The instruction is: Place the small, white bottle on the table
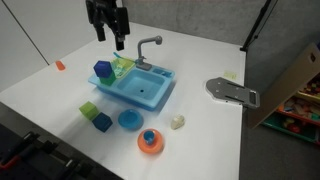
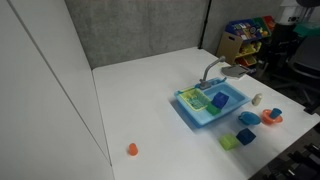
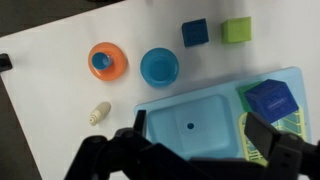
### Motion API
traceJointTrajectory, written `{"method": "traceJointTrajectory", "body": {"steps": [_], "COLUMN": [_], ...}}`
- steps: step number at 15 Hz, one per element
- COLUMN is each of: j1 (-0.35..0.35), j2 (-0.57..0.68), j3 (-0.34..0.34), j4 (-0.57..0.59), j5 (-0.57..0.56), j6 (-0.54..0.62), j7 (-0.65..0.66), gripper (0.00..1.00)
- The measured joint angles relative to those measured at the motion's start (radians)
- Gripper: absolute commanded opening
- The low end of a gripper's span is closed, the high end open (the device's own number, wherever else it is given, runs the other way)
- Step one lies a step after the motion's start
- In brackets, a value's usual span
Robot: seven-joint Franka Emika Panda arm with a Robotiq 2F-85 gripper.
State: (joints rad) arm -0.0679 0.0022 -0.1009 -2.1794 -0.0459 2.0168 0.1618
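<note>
The small cream-white bottle [image 1: 177,122] lies on its side on the white table [image 1: 200,60], to the side of the blue toy sink [image 1: 140,88]. It also shows in an exterior view [image 2: 256,100] and in the wrist view [image 3: 98,112], left of the sink [image 3: 190,125]. My gripper [image 1: 110,40] hangs high above the sink's far end, well away from the bottle. In the wrist view its jaws [image 3: 200,135] are open and empty over the basin.
A grey faucet [image 1: 148,45] stands at the sink's back. A blue cube [image 1: 102,70] sits on a green cube. A green cube [image 1: 90,110], blue cube [image 1: 102,122], blue bowl [image 1: 130,120] and orange saucer [image 1: 151,141] lie in front. A grey plate [image 1: 232,92] sits at the table edge.
</note>
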Motion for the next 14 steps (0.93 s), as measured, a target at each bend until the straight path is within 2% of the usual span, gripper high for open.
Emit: {"method": "traceJointTrajectory", "body": {"steps": [7,14], "j1": [0.017,0.017], "j2": [-0.183,-0.361], "j3": [0.049,0.054], "j4": [-0.034,-0.092], "j5": [-0.006,-0.006], "j6": [-0.125,-0.139], "j7": [-0.073,-0.192], "gripper": [1.0,1.0]}}
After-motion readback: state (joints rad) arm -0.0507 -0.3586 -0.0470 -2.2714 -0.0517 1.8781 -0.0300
